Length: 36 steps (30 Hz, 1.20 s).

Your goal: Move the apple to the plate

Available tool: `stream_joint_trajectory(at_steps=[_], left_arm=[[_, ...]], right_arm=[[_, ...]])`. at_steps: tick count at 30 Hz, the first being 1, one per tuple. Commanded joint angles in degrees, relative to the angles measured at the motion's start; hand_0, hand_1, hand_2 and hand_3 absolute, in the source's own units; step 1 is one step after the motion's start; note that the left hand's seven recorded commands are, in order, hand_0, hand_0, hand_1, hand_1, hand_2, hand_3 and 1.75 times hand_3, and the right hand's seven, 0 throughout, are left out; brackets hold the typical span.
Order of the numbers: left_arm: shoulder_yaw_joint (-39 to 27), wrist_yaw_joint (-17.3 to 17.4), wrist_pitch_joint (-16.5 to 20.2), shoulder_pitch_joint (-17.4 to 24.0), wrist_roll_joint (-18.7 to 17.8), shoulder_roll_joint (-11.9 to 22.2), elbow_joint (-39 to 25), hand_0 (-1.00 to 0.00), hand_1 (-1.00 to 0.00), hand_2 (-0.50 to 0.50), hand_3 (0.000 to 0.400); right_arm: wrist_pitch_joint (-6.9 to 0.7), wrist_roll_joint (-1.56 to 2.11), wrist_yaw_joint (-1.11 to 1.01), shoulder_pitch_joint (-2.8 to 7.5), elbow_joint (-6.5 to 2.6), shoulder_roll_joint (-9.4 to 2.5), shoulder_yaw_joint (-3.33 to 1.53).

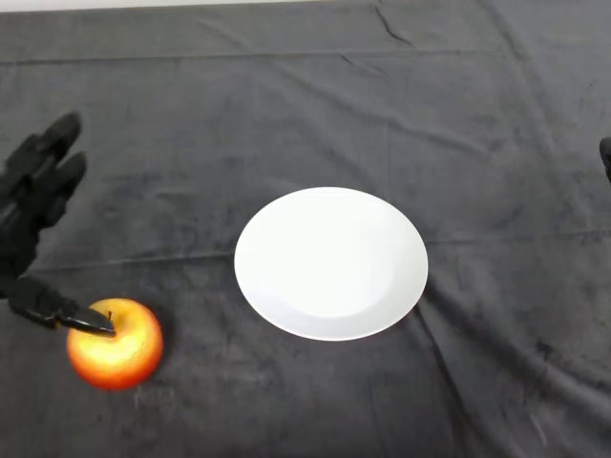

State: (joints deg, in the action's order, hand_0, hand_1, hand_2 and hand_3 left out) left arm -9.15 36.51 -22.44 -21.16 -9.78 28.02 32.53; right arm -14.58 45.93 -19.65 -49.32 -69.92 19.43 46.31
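Observation:
A red and yellow apple (116, 344) lies on the dark cloth at the lower left. A white plate (330, 261) sits empty in the middle of the table, to the right of the apple. My left hand (31, 215) is at the left edge, above and left of the apple. Its fingers are straight and spread, pointing up. Its thumb (67, 315) reaches down to the apple's upper left side and seems to touch it. The hand holds nothing.
The dark cloth (305, 114) has folds and creases across the table. A small dark object (605, 157) shows at the right edge.

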Motion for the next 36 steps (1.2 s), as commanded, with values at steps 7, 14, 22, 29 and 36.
stream_joint_trajectory(at_steps=[7, 14, 22, 29, 36], left_arm=[[4.4, -4.0, 10.6, 8.2, 7.8, 5.3, -16.2, 0.0, 0.0, 0.0, 0.0], [7.3, -7.6, 19.5, 11.6, 16.2, 8.5, -27.4, 0.0, 0.0, 0.0, 0.0], [11.0, -10.8, 23.5, 11.1, 24.6, 10.1, -27.4, 0.0, 0.0, 0.0, 0.0], [13.4, -12.2, 25.6, 9.5, 28.1, 9.7, -25.1, -0.07, 0.0, -0.03, 0.027], [14.4, -12.2, 26.6, 8.5, 28.7, 9.0, -24.2, -1.0, -1.0, 0.0, 0.4]], right_arm=[[0.1, 0.58, 0.27, -0.77, 1.02, 1.1, 0.46], [0.06, 0.56, 0.39, -0.64, 1.35, 0.98, 0.37], [0.02, 0.55, 0.49, -0.55, 1.6, 0.9, 0.3], [-0.01, 0.56, 0.56, -0.5, 1.73, 0.86, 0.26], [-0.05, 0.59, 0.6, -0.48, 1.81, 0.84, 0.24]])
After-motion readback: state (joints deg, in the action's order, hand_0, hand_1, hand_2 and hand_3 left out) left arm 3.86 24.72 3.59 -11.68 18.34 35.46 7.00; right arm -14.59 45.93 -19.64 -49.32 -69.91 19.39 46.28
